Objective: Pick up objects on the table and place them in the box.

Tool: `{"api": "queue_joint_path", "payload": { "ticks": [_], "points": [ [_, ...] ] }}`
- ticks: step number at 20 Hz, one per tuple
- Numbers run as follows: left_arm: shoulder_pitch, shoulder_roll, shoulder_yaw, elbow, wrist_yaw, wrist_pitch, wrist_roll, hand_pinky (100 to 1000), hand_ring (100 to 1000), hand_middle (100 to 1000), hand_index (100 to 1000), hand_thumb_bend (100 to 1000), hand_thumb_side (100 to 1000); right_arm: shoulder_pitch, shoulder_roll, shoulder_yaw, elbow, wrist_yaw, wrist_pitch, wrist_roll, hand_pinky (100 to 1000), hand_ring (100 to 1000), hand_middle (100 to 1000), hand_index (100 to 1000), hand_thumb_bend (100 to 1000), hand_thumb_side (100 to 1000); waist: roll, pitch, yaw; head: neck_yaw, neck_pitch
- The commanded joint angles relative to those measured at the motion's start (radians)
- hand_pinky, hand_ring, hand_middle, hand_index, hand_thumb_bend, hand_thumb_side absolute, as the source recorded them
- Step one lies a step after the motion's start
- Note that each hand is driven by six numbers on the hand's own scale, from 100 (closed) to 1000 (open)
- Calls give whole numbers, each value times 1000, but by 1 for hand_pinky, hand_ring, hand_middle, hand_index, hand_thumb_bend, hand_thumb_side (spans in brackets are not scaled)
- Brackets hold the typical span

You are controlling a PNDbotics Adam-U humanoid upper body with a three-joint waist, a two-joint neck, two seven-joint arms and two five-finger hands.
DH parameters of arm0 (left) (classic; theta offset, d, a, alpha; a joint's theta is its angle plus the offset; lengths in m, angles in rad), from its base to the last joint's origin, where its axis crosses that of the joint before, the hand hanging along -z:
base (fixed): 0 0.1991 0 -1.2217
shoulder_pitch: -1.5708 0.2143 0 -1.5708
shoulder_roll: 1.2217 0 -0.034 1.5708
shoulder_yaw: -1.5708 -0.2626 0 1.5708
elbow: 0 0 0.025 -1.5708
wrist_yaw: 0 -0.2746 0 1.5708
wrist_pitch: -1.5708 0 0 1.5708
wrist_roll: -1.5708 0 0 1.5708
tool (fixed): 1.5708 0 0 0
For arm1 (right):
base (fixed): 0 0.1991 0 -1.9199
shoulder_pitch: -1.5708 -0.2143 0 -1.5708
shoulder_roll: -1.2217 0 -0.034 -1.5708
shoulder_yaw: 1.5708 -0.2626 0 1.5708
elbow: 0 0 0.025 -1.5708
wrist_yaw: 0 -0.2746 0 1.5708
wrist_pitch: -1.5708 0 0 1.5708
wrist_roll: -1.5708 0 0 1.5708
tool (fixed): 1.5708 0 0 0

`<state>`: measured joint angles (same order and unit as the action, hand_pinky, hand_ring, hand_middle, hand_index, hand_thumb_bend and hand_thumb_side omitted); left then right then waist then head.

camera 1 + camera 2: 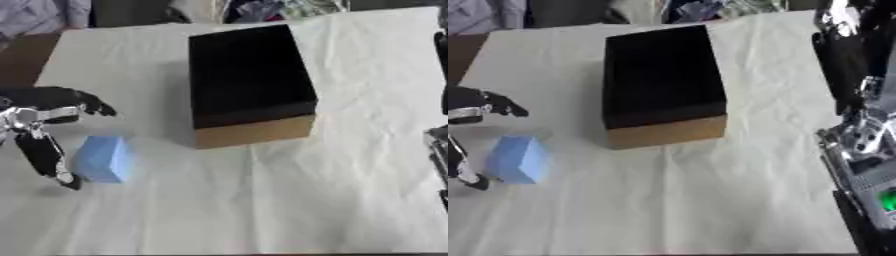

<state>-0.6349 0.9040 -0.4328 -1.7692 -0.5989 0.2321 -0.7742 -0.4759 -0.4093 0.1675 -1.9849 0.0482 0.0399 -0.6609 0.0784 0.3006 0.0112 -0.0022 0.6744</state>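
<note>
In the left eye view the left hand point(39, 132) hangs at the counter's point(289, 200) left side with its fingers point(42, 155) spread apart and holding nothing, just beside a pale blue, soft-edged block point(103, 159) that lies on the wrinkled white sheet, so the step in hand looks like the reach, and the next move would call for bringing the fingers round the block's faces. The right eye view shows the box point(661, 75), a rectangular carton with a dark interior and a tan cardboard front wall, standing well apart from the block, and the right arm point(859, 140) along the right edge, its fingers impossible to make out.
</note>
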Motion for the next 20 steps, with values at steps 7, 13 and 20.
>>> {"api": "queue_joint_path", "payload": {
  "ticks": [7,13,20],
  "points": [
    [-48,-28,-8,58,-50,-11,31,943,908,871,956,748,111,-18,-15,4,-15,-13,0,-2,851,810,591,782,100,464,0,-1,-3,4,-15],
    [-67,-58,-16,94,-20,5,14,950,894,849,923,710,156,-15,-15,8,-15,-16,1,-5,852,811,591,783,100,467,5,6,-4,3,-17],
    [-65,-54,-24,88,-8,24,-1,916,846,744,808,636,126,-11,-16,8,-15,-17,1,-10,853,812,591,784,100,468,8,8,-5,1,-15]
  ]
}}
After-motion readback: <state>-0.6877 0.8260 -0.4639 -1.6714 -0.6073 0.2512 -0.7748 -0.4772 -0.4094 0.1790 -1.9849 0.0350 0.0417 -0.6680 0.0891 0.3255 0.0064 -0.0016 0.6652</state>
